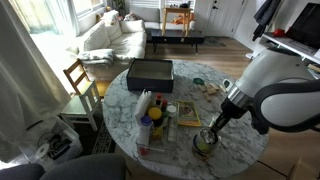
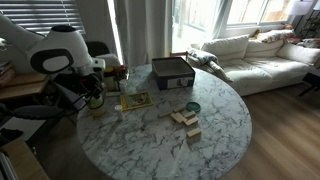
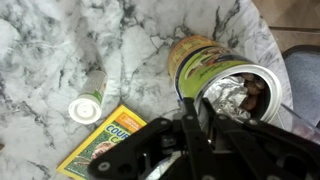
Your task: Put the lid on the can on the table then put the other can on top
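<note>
My gripper (image 3: 195, 115) is down at the table (image 3: 60, 50) edge, jaws pinched nearly together on the rim of the olive can (image 3: 205, 62), whose crinkled silver top faces up at me. In the wrist view a small white cap (image 3: 85, 107) sits at nine o'clock from the can, and a yellow booklet (image 3: 100, 148) at seven. In an exterior view the lid (image 2: 192, 107) lies well apart at three o'clock from me, with wooden blocks (image 2: 186, 121) just beside it at six.
</note>
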